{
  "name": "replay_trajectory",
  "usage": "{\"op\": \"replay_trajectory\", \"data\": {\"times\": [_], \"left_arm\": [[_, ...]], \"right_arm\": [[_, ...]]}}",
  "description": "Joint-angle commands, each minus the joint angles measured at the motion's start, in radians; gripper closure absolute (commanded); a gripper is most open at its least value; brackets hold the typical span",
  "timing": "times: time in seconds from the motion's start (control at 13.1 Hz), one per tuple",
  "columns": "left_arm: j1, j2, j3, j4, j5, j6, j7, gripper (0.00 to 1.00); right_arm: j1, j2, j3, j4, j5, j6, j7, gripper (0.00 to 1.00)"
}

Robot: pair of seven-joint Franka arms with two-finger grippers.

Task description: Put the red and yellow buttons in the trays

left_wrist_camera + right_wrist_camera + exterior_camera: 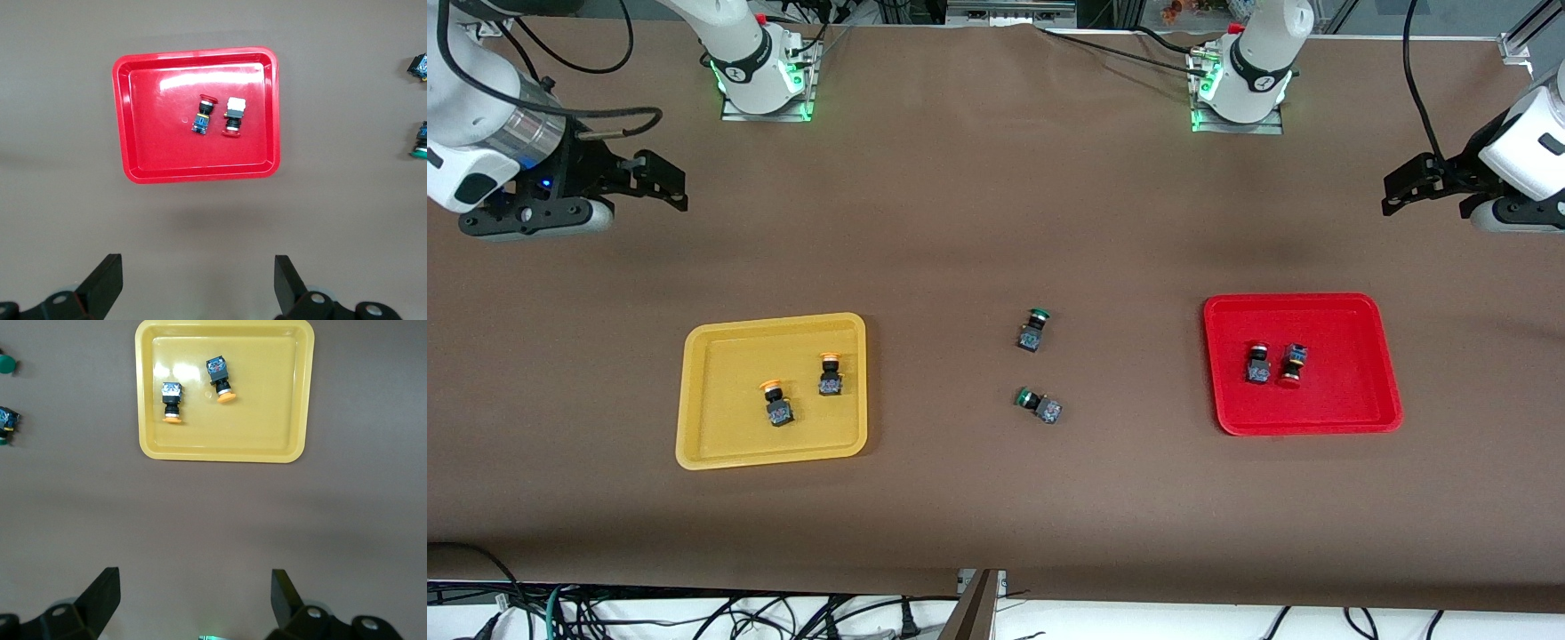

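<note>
Both grippers wide open, empty, raised over bare bench: left gripper near red tray with both red buttons; right gripper near yellow tray with both yellow buttons.

Two buttons in each tray, two switches between trays

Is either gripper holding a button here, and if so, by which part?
Nothing is held: the left gripper and right gripper are both open and empty above bare table.
</note>
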State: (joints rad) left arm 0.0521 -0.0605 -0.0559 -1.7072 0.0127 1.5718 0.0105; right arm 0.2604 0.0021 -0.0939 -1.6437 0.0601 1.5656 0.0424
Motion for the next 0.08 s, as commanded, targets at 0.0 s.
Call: {"op": "replay_trajectory", "data": {"times": [0.0], "left_arm": [[0.002, -0.009, 0.001, -0.002, -0.019, -0.007, 0.000, 0.00]], "right_arm": [[-0.029, -0.010, 0.031, -0.024, -0.003, 0.021, -0.027, 0.00]]}}
